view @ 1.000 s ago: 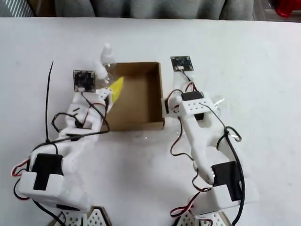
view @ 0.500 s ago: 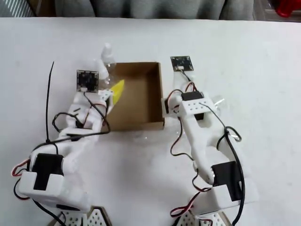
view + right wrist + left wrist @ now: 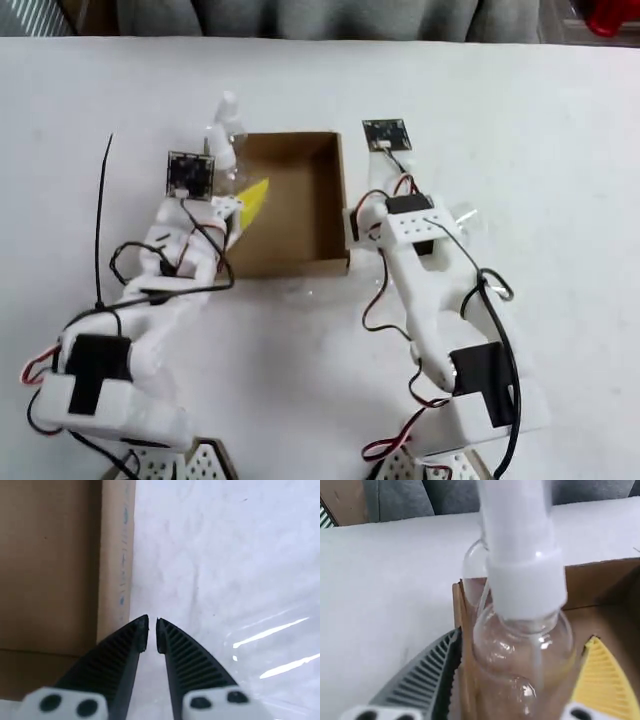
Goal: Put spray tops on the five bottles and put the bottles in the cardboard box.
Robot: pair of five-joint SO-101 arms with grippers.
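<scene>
At the left wall of the cardboard box (image 3: 290, 264), the bottle (image 3: 520, 655) stands upright between the left gripper's open jaws. Its white spray top (image 3: 520, 555) is already seated on the neck. The grey jaw and the yellow jaw stand well apart, and the bottle's round clear body is between them but not gripped. From the wrist camera the bottle seems to be just right of the box's left wall. I can't tell how high its base is relative to the rim.

To my eye the step in hand is drawing the open gripper away from this bottle. Doing that well means keeping the jaws clear of the bottle and the wall, because catching either now could tip the bottle or shove the box. It wants a straight, slow retreat with the bottle left upright. The jaws should stay open until they are clear of the bottle. A smooth round body like this could slip or twist if the grip eases too soon, and the tall top makes it prone to topple. Standing close to the wall, it leaves room for the others.

The right gripper (image 3: 151, 625) holds nothing, and only a thin slit shows between its tips. It sits low over the white table (image 3: 520, 110), just beside the box's right wall, with the box between it and the left gripper.
</scene>
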